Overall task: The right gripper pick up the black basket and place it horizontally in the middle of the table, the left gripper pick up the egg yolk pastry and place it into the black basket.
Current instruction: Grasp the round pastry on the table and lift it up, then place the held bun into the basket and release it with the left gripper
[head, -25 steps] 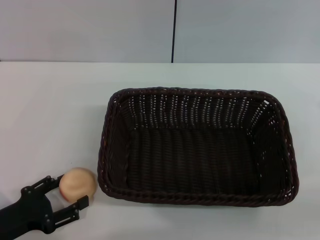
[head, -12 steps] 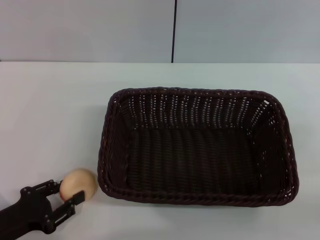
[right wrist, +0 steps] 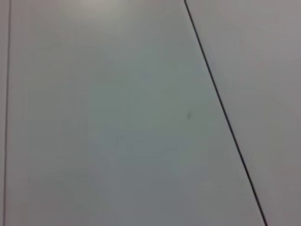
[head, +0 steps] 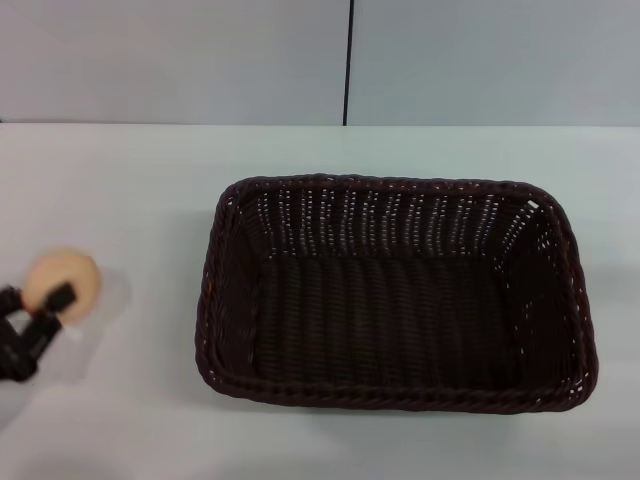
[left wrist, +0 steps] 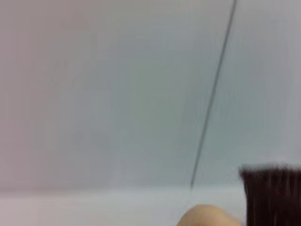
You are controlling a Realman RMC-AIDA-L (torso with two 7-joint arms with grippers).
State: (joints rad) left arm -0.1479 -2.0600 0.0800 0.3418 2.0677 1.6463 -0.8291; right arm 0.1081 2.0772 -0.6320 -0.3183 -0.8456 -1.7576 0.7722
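The black basket (head: 395, 292) lies lengthwise across the middle of the white table (head: 130, 180), empty. My left gripper (head: 38, 305) is at the far left edge of the head view, shut on the egg yolk pastry (head: 65, 280), a pale beige ball held above the table, left of the basket. In the left wrist view the pastry (left wrist: 204, 216) shows at the lower edge and a corner of the basket (left wrist: 273, 195) beside it. My right gripper is out of view; its wrist view shows only wall panels.
A grey wall with a dark vertical seam (head: 349, 60) stands behind the table. Bare tabletop lies between the pastry and the basket, and along the table's near edge.
My left gripper closed on the pastry and lifted it up and to the left, away from the basket's near left corner. The basket has not moved.
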